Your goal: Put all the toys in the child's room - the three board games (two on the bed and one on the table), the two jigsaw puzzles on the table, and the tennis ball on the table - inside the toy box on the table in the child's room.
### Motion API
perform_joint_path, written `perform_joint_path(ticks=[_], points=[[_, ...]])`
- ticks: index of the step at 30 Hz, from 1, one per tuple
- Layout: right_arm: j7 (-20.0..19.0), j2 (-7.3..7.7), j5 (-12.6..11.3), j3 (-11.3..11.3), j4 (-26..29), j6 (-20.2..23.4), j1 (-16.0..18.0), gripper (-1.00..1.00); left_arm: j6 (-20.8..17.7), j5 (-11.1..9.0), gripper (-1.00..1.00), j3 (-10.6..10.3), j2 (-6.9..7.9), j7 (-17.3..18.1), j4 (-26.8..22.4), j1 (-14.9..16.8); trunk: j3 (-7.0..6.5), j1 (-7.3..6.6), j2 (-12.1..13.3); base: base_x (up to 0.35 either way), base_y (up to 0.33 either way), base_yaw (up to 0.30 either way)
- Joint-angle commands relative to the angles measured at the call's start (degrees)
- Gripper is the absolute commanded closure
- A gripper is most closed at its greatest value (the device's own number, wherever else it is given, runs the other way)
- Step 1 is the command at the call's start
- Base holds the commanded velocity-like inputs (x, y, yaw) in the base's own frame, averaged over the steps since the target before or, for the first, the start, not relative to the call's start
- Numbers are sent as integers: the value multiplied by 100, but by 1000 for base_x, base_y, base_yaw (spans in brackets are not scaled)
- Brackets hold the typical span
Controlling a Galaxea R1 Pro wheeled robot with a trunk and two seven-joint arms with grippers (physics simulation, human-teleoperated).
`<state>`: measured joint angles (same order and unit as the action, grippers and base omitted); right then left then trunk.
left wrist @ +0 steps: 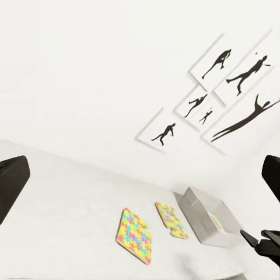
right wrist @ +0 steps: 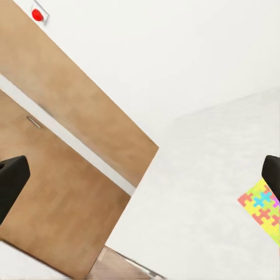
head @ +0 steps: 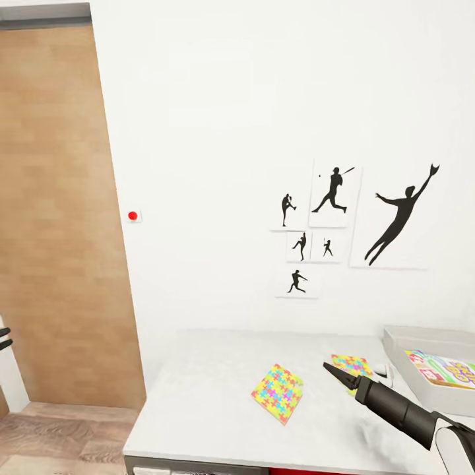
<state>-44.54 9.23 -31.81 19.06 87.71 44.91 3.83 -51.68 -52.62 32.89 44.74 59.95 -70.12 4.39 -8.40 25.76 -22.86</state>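
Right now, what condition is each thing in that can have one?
Near jigsaw puzzle: flat on the table, untouched.
Far jigsaw puzzle: flat on the table, partly behind the right tool.
Toy box: open-topped, a colourful board game inside.
Right tool: above the table, holding nothing; its jaws are open.
Door: closed.

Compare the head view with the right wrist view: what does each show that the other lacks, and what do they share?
The head view adds the silhouette prints, the toy box with a board game inside, a second jigsaw puzzle and the right gripper over the table. The right wrist view adds what looks like a small grey handle on the door. Both take in the wooden door, the red button, the table and one jigsaw puzzle.
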Motion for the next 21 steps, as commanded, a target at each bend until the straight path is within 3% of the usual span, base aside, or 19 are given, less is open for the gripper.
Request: perform_joint_path(ticks=[1, 6, 11, 14, 21], points=[[2, 0, -13, 4, 1, 48, 4, -100, -29, -11, -100, -1, 0, 8, 5, 5, 10, 2, -5, 0, 57, 201], [250, -12, -16, -10, 1, 138, 21, -100, -27, -11, -100, -1, 0, 8, 7, 2, 48, 2, -5, 0, 65, 189], [917, -88, -78, -15, -6, 305, 133, -100, -24, -11, -100, -32, 0, 3, 7, 2, 89, 2, -5, 0, 177, 159], [1125, -109, -91, -15, -6, 394, 272, -100, -20, -10, -100, -77, 0, 2, 7, 3, 115, 2, -5, 0, 110, 131], [1784, -143, -51, -16, -35, 1182, 1090, -100, 51, -4, -100, -174, 20, -1, 7, 8, 177, 2, -5, 0, 37, 100]])
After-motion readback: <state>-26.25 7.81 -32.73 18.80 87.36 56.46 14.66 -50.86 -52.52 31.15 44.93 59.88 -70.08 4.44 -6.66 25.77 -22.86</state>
